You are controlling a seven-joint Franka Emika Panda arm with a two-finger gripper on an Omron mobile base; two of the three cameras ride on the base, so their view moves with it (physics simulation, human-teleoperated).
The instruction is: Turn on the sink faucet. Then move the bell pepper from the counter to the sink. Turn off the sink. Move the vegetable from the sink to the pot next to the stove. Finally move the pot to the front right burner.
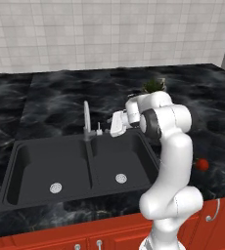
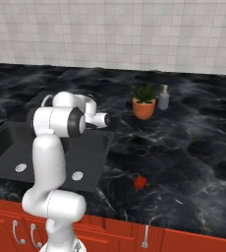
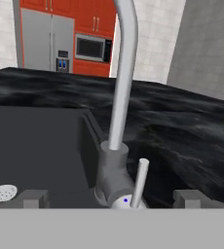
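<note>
The sink faucet [image 1: 87, 121] rises behind the divider of the black double-basin sink [image 1: 31, 166], its small lever [image 1: 99, 129] on the right of its base. No water shows at the spout. My gripper [image 1: 110, 127] hovers just right of that lever, open and empty. In the hand view the faucet [image 3: 121, 92] and its upright lever [image 3: 140, 176] stand close ahead, between the two fingertips [image 3: 34, 198] of my gripper [image 3: 111, 199]. The red bell pepper [image 1: 201, 164] lies on the black counter [image 1: 217, 122] right of the sink, also seen as the bell pepper [image 2: 140, 182] near the front edge.
An orange plant pot with green leaves [image 2: 144, 104] and a grey soap bottle [image 2: 163, 97] stand on the counter behind and to the right of the sink. A tiled wall [image 1: 109, 29] closes the back. Red cabinet fronts [image 2: 183, 241] run below the counter.
</note>
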